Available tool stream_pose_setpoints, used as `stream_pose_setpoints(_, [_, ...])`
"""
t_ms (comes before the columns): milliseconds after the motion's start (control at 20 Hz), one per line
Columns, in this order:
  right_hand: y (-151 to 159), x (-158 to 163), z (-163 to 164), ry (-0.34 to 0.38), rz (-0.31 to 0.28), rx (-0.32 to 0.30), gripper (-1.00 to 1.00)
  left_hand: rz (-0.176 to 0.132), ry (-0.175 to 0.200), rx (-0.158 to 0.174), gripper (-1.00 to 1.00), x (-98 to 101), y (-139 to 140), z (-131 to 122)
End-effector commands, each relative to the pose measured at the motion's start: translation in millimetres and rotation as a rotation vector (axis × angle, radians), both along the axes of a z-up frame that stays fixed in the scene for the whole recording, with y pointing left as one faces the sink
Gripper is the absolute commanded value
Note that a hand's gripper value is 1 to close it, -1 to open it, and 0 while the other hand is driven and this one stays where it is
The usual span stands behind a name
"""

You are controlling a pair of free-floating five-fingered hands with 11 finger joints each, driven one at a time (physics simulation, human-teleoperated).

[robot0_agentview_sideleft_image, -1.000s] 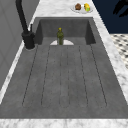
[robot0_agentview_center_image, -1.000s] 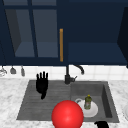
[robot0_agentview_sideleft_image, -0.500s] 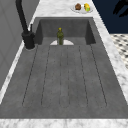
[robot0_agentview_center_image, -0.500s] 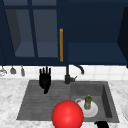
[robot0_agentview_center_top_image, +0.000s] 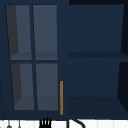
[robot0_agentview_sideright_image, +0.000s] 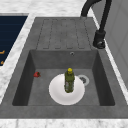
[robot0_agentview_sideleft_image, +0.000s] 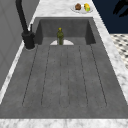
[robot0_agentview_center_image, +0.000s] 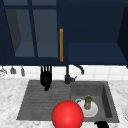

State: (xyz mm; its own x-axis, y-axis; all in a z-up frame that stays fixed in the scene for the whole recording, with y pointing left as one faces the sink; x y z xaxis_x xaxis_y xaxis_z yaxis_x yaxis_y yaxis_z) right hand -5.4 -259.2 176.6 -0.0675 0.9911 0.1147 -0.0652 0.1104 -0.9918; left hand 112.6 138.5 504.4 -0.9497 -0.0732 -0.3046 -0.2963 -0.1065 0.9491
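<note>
My left hand [robot0_agentview_center_image: 46,78] hangs open above the back of the draining board [robot0_agentview_center_image: 42,100], fingers pointing up just under the wall cabinet; its fingertips [robot0_agentview_center_top_image: 45,122] reach the cabinet's lower edge in the upper view. My right hand [robot0_agentview_center_image: 101,124] sits low at the sink's front right corner, and its fingers look spread in the left side view [robot0_agentview_sideleft_image: 120,7]. A green bottle [robot0_agentview_center_image: 87,101] [robot0_agentview_sideright_image: 69,80] [robot0_agentview_sideleft_image: 59,36] stands upright on a white plate [robot0_agentview_center_image: 92,112] [robot0_agentview_sideright_image: 56,93] in the basin. A big red ball [robot0_agentview_center_image: 67,115] shows before the sink's front edge.
A black tap [robot0_agentview_center_image: 67,75] [robot0_agentview_sideright_image: 100,37] rises behind the basin. The blue cabinet has a glass door with an orange handle [robot0_agentview_center_image: 61,45] and open shelves at the right. Utensils [robot0_agentview_center_image: 12,70] hang on the wall. A fruit plate [robot0_agentview_sideleft_image: 81,7] sits beyond the sink. A small red thing [robot0_agentview_sideright_image: 37,74] lies in the basin.
My left hand has risen and drifted a little to the right, toward the cabinet's lower edge. Nothing else has moved.
</note>
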Motion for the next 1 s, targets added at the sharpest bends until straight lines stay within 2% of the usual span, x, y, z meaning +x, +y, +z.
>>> stream_pose_setpoints(0, [0, 0, 0, 0.000, 0.000, 0.000, 0.00, 0.000, 0.037, 0.125, -1.00, 7.9, -3, 0])
stream_pose_setpoints(100, [0, 0, 0, 0.000, 0.000, 0.000, 0.00, 0.000, 0.027, 0.129, -1.00, 13.3, -3, 0])
stream_pose_setpoints(200, [0, 0, 0, 0.000, 0.000, 0.000, 0.00, -0.001, 0.001, 0.133, -1.00, 21.1, -2, -3])
stream_pose_setpoints(500, [0, 0, 0, 0.000, 0.000, 0.000, 0.00, -0.024, -0.017, 0.145, -1.00, 37.6, -2, -7])
stream_pose_setpoints(600, [0, 0, 0, 0.000, 0.000, 0.000, 0.00, -0.034, 0.001, 0.149, -1.00, 32.5, -2, -5])
stream_pose_setpoints(650, [0, 0, 0, 0.000, 0.000, 0.000, 0.00, -0.001, -0.002, 0.151, -1.00, 32.0, -13, -2])
stream_pose_setpoints(700, [0, 0, 0, 0.000, 0.000, 0.000, 0.00, -0.028, -0.038, 0.119, -1.00, 33.8, -13, 4])
stream_pose_setpoints(750, [0, 0, 0, 0.000, 0.000, 0.000, 0.00, -0.001, -0.001, 0.028, -1.00, 33.9, -3, -4])
stream_pose_setpoints(850, [0, 0, 0, 0.000, 0.000, 0.000, 0.00, -0.001, -0.002, 0.048, -1.00, 33.9, -10, -3])
stream_pose_setpoints(950, [0, 0, 0, 0.000, 0.000, 0.000, 0.00, -0.003, -0.002, 0.021, -1.00, 32.8, -7, -3])
